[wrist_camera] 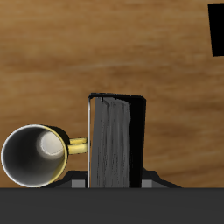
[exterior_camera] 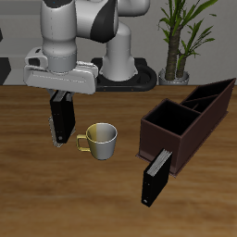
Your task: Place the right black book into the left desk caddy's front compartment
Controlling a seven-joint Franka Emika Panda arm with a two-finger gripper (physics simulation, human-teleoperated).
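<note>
While lifted above table (exterior_camera: 28,167), pincer (exterior_camera: 60,93) clamps right black book (exterior_camera: 61,118) beside mug (exterior_camera: 100,139).

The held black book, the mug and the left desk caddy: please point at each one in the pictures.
held black book (exterior_camera: 61,118), exterior view, middle of its cover below the gripper.
mug (exterior_camera: 101,139), exterior view, its grey side wall.
left desk caddy (exterior_camera: 165,135), exterior view, outer front wall.
</note>
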